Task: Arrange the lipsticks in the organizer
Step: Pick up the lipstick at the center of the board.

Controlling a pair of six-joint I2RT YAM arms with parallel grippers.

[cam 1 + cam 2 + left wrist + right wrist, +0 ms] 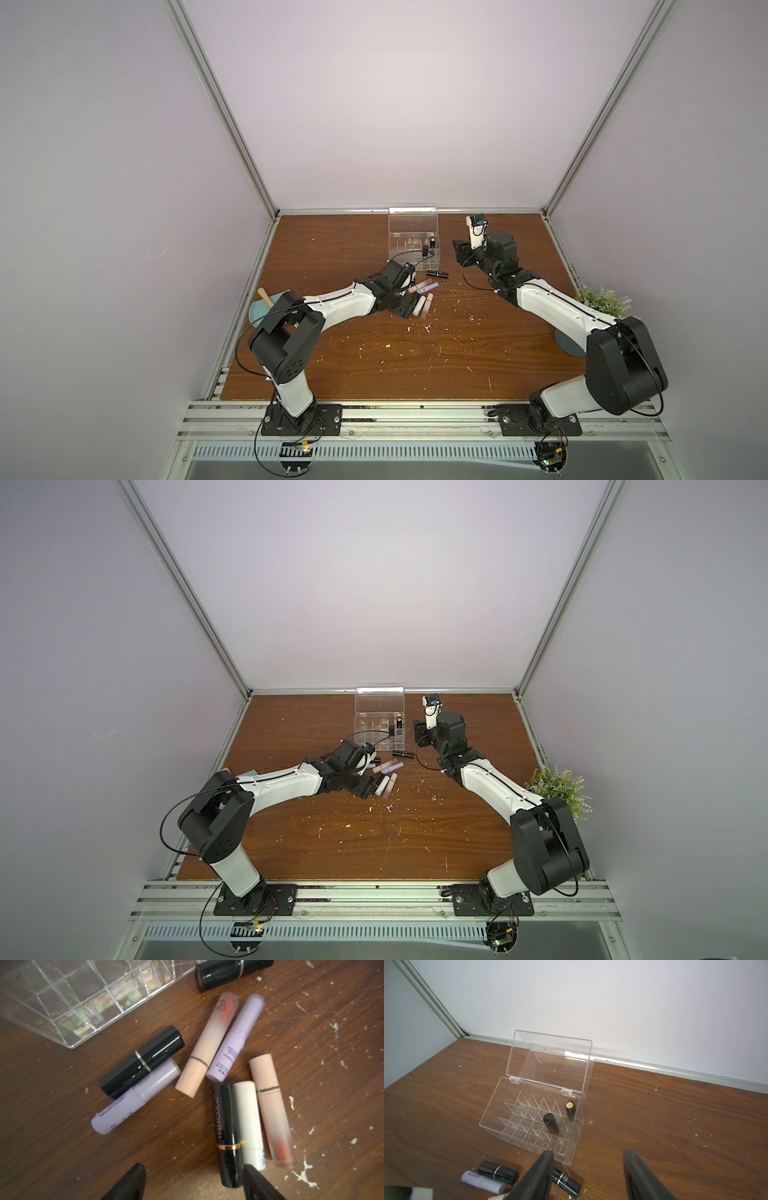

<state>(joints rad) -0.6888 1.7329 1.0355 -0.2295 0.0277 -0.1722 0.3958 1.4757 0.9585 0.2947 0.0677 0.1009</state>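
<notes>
The clear organizer (pixel 500 1122) stands near the back wall with its lid up, also seen in both top views (pixel 399 249) (pixel 365 727). Two black lipsticks (pixel 551 1126) (pixel 570 1110) stand in its cells. Several more lie loose in front of it: black (pixel 143 1061), lilac (pixel 135 1095), peach (pixel 207 1043), white (pixel 248 1122). My left gripper (pixel 193 1174) (pixel 409 309) is open low over this group. A black gold-banded lipstick (pixel 227 1136) lies between its fingers, close against one of them. My right gripper (pixel 588 1155) (pixel 459 249) hangs open and empty beside the organizer's right end.
A teal dustpan (pixel 257 313) with a wooden-handled brush (pixel 264 297) sits behind the left arm at the table's left edge. A small potted plant (pixel 602 301) stands at the right edge. White specks (pixel 428 328) litter the wooden table.
</notes>
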